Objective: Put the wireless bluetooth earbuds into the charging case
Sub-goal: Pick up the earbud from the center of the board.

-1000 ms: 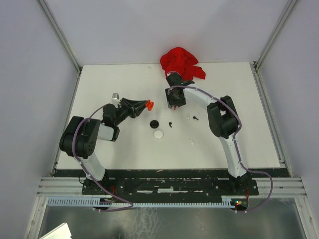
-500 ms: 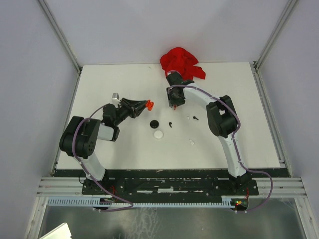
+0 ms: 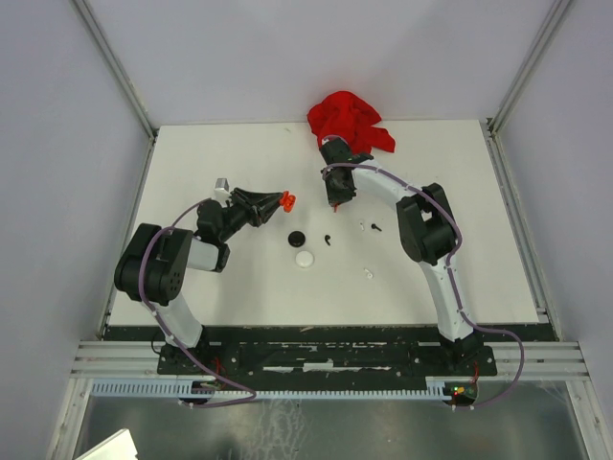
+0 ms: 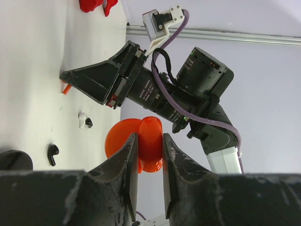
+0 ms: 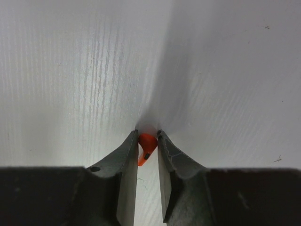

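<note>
Orange-red plastic fills your left gripper (image 4: 149,139): its jaws are clamped tight on the charging case (image 4: 123,137). One rounded half is pinched between the fingers and the other bulges out past the side of one finger. The case is held up off the white table (image 4: 33,94), not resting on it.

Your right gripper (image 5: 147,135) points down at the table, with a small orange earbud (image 5: 146,143) directly between its fingertips (image 5: 131,146). The jaws stand narrow, close against both sides of the bud, and the bud nearly fills the gap. Whether they actually pinch it, you cannot tell. The tips sit at or just above the table surface.

From the left wrist camera, the right gripper's tip lies ahead of your left jaws and apart from the case, the orange bud showing just under it. Nearer to your left jaws, loose on the table, lie a white earbud (image 4: 83,120) and then a black earbud (image 4: 52,154). A black disc (image 4: 11,160) lies on the table at the left edge of the view.

From above, a white disc (image 3: 305,258) lies just beside the black one, on the near side of both sets of jaws. A red cloth (image 3: 350,123) is bunched on the table just behind the right jaws.
</note>
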